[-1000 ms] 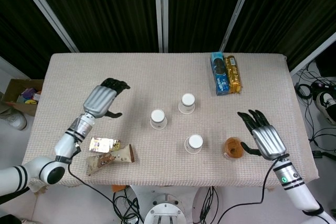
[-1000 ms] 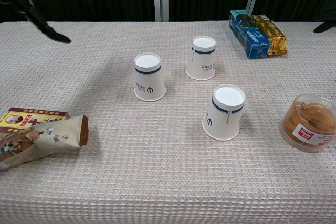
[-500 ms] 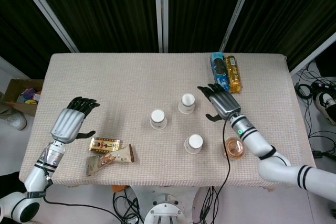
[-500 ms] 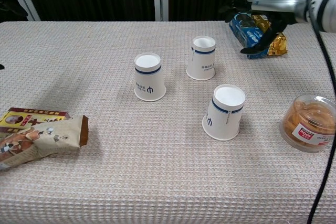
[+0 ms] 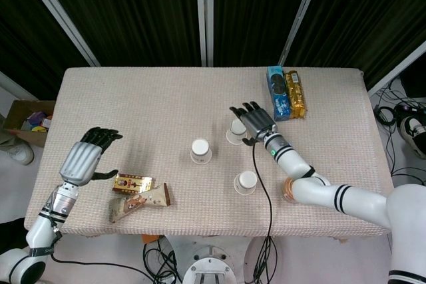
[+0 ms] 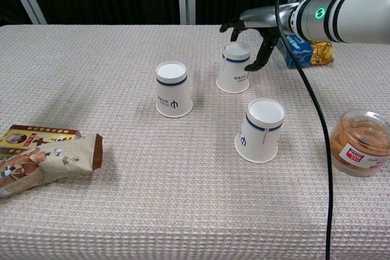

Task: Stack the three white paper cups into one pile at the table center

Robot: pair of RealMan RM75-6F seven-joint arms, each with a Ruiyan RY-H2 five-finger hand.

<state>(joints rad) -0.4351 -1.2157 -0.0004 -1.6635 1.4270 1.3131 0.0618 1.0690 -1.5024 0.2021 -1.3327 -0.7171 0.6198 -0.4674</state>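
White paper is the whole job here, and none of it is stacked yet: all three cups stand upside down and apart on the woven tablecloth (image 5: 133, 98).

The right hand (image 6: 251, 28) hovers over the far cup (image 6: 234, 68), fingers spread and arched above its upturned base, thumb dropping past the cup's side. From these views it looks open and holding nothing; whether a fingertip already touches the cup cannot be told.

The middle cup (image 6: 173, 89) stands off to that hand's left, near but clear of it. The near cup (image 6: 262, 130) sits closer to the robot than the hand, just beside the tub of biscuits (image 6: 359, 143). Behind the hand lie the blue packet (image 5: 277, 93) and the gold packet (image 5: 295, 94).

The left hand (image 5: 83, 157) hangs open and empty well away, next to the snack wrappers (image 5: 136, 194).

Judged from this, the task is at its very start: the first grasp is not yet made, and both stacking moves remain.
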